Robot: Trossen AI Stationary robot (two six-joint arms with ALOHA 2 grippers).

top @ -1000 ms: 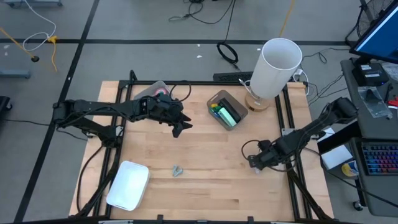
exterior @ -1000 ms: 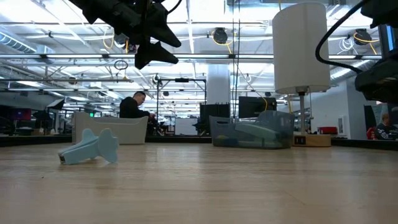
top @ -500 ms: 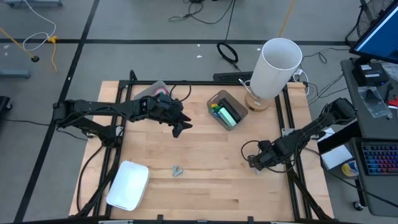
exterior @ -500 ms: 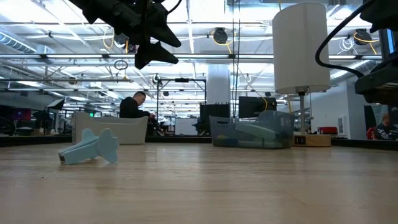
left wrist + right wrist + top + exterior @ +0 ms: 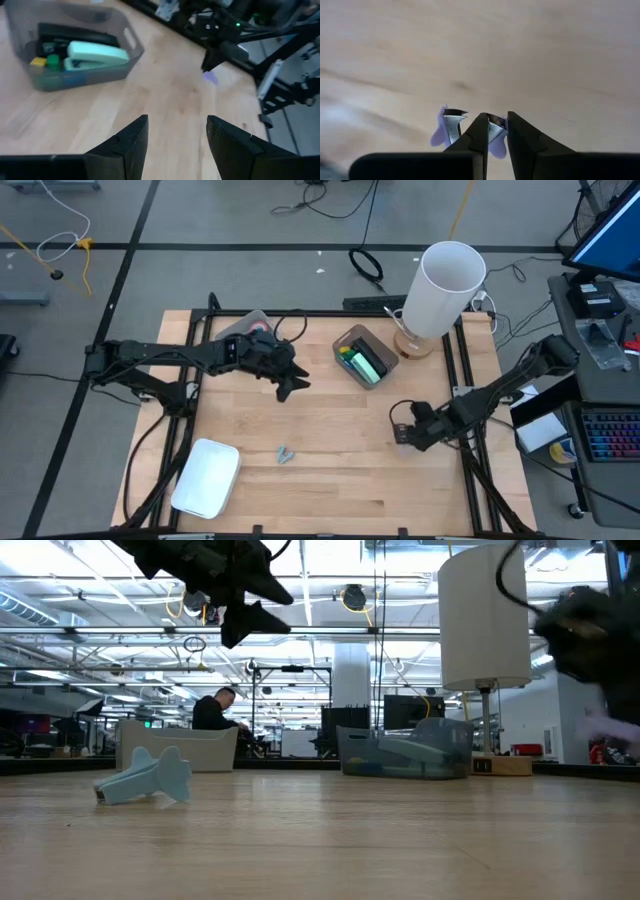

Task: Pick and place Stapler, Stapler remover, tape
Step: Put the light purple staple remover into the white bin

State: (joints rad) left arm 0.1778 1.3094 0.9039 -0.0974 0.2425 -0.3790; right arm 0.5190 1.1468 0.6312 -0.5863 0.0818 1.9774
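The right hand [image 5: 495, 131] sits low over the table [image 5: 330, 480] at the centre right of the high view, its two dark fingers drawn nearly together around a small lilac staple remover with metal jaws [image 5: 451, 126], which it holds just above the wood. The left hand [image 5: 290, 387] hangs in the air at the upper centre-left of the high view, its fingers [image 5: 125, 145] half spread with nothing between them. Just right of it, near the top centre, stands a grey translucent plastic bin [image 5: 352, 340] holding a pale green stapler [image 5: 97, 54], a dark stapler and small green and yellow blocks. A second staple remover, pale blue [image 5: 285, 454], lies on the wood at the lower centre. A white rectangular tray [image 5: 206, 477] rests at the lower left, and a tall white cylinder on a wooden base [image 5: 446, 290] stands at the upper right corner. A red-pink tape roll can be made out on a grey tray at the upper left, partly hidden behind the left hand.
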